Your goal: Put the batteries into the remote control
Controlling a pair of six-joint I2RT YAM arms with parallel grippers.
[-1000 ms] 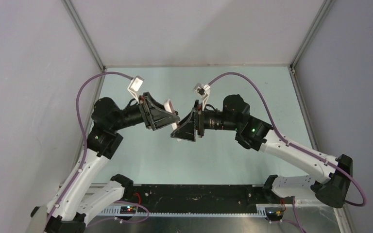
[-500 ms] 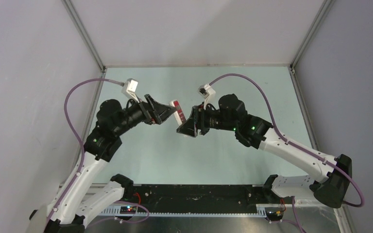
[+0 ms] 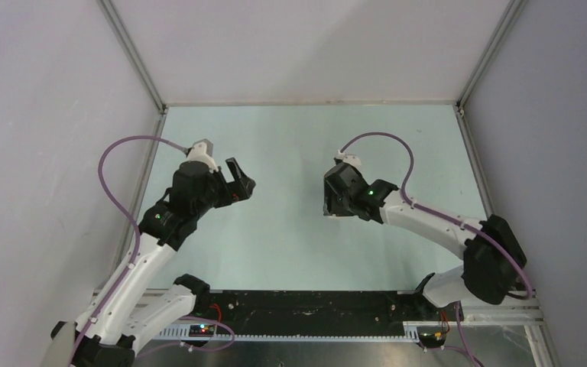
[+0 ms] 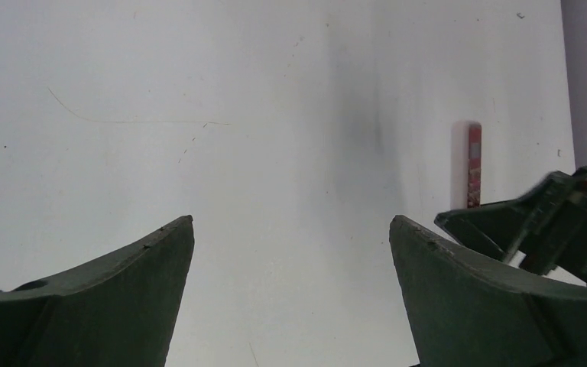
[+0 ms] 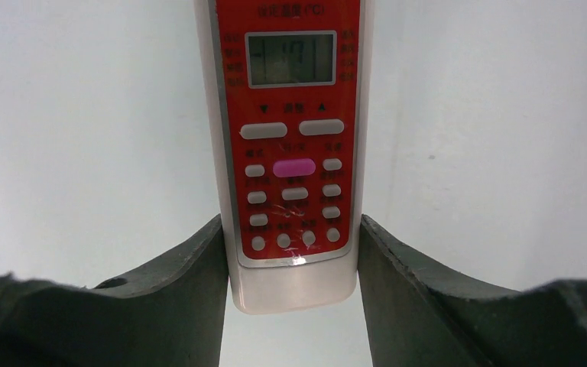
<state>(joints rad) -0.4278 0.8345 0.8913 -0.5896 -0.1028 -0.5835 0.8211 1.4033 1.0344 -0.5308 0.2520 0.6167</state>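
Note:
My right gripper (image 5: 290, 222) is shut on the lower end of the remote control (image 5: 294, 115), one finger on each long side. Its red front panel, small display and button rows face the right wrist camera. The left wrist view shows the remote control (image 4: 474, 164) edge-on, sticking out past the right gripper's fingers (image 4: 504, 222) over the pale table. My left gripper (image 4: 292, 222) is open and empty, off to the left of the remote. From above, the left gripper (image 3: 243, 180) and the right gripper (image 3: 330, 205) are a wide gap apart. The batteries are out of view.
Grey walls and metal frame posts (image 3: 131, 57) enclose the pale green table (image 3: 290, 138) on three sides. A black rail (image 3: 313, 310) with the arm bases runs along the near edge.
The left gripper opened, let go of the remote and drew back to the left. The right arm swung right and tilted downward with the remote still in its fingers.

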